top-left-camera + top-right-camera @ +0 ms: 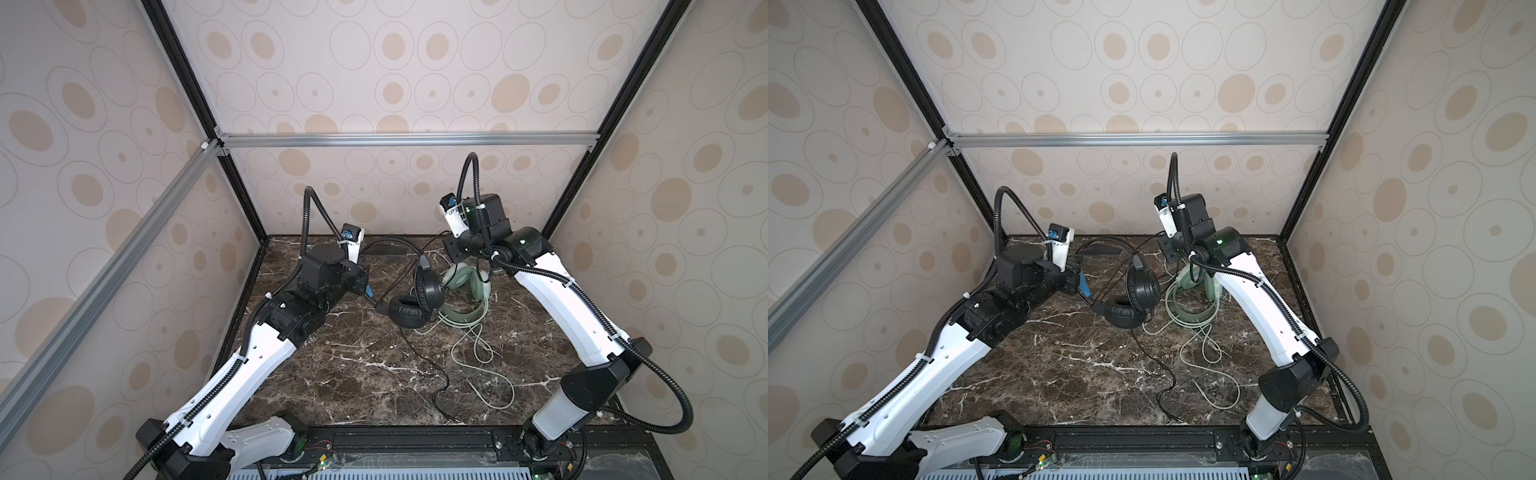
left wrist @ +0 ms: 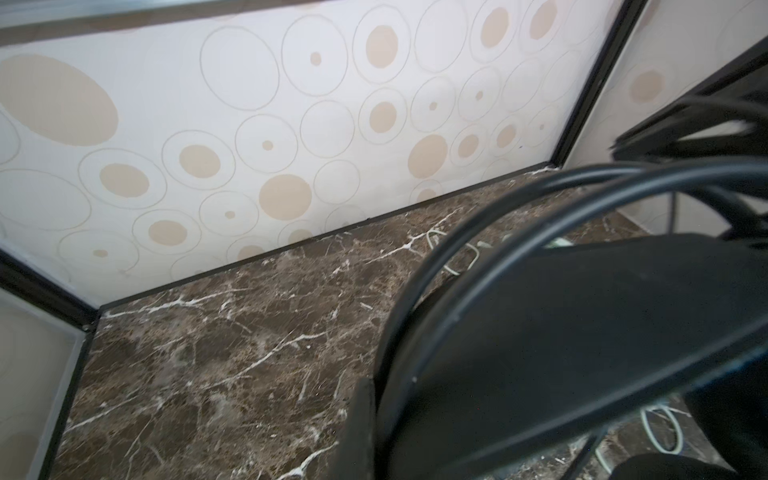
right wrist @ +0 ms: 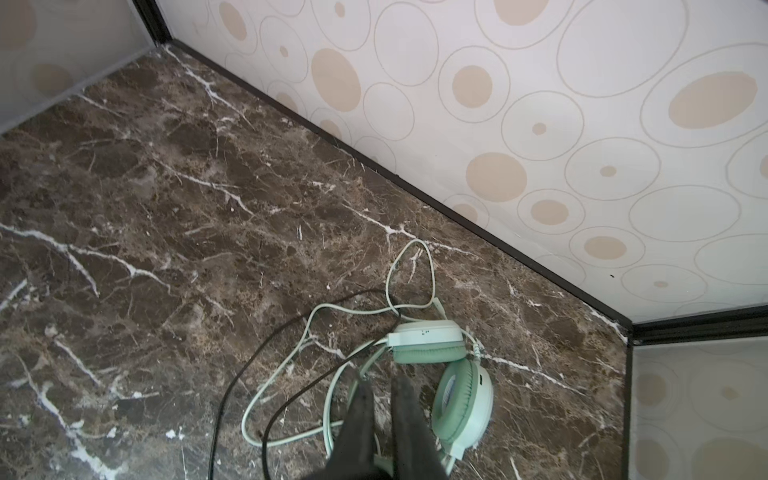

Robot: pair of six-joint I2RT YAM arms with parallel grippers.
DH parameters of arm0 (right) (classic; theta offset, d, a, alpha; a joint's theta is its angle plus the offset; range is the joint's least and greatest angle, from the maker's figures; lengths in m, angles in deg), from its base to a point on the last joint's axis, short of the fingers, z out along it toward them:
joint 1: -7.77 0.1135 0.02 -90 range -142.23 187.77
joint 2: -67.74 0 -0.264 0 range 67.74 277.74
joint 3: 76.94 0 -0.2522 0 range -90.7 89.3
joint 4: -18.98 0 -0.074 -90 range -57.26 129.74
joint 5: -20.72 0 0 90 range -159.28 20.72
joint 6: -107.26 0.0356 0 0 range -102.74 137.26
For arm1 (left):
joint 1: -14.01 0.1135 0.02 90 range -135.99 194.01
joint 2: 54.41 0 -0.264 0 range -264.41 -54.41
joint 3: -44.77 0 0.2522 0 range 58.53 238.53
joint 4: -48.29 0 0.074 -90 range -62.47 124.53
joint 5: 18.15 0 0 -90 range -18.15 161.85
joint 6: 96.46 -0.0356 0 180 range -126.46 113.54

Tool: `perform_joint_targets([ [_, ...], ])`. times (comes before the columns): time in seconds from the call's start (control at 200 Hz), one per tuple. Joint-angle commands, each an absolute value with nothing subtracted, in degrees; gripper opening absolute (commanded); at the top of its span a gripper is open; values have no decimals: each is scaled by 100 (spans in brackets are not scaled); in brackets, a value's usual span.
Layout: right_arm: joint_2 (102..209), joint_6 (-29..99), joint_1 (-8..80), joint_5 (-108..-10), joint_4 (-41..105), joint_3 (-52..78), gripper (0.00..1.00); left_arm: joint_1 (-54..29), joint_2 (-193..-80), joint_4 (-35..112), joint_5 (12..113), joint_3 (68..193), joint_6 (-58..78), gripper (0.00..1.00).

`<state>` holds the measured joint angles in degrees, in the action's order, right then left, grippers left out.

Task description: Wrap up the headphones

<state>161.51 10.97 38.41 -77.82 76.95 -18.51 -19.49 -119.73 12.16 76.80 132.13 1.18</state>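
Observation:
The black headphones (image 1: 428, 291) (image 1: 1142, 291) hang in the air well above the marble, one earcup upright and one lying flat. My left gripper (image 1: 366, 291) (image 1: 1081, 286) is shut on their headband (image 2: 582, 332), where the blue lining shows. Their thin black cable (image 1: 419, 353) trails toward the front edge. The mint-green headphones (image 1: 457, 276) (image 3: 461, 399) lie just right of them, with a pale green cable (image 1: 486, 374) in loose loops. My right gripper (image 3: 380, 380) hangs over the green headband. Its jaws stand a narrow gap apart with marble and part of the green headband seen between them. A black cable brushes one fingertip (image 3: 361, 380).
The marble table (image 1: 353, 374) is boxed in by patterned walls with black corner posts (image 1: 245, 199). The back wall (image 3: 540, 166) is close behind both headphones. A black rail (image 1: 415, 436) with the arm bases runs along the front edge.

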Motion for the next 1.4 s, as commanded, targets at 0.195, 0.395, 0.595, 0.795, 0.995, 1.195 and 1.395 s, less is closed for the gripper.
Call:
perform_joint_targets([
  [0.195,15810,1721,3647,-6443,5511,-781,13,-1939,-12088,1598,6699,14261,844,0],
  [0.395,15715,2338,3594,-5885,4062,109,12,-1941,-12287,1682,6491,14851,1180,0],
  [0.595,15804,2972,3536,-5454,2868,793,11,-1941,-12416,1826,6344,15240,1481,0],
  [0.795,16069,3397,3533,-5126,2171,1194,10,-1939,-12550,1983,6419,15613,1724,0],
  [0.995,16362,3682,3558,-4691,1533,1457,10,-1938,-12717,2028,6482,16070,1856,0],
  [1.195,16826,3721,3658,-4376,1273,1374,9,-1932,-12814,2072,6535,16293,1904,0],
  [1.395,17115,3886,3797,-4170,976,1467,9,-1938,-12780,2276,6790,16368,2047,0],
])
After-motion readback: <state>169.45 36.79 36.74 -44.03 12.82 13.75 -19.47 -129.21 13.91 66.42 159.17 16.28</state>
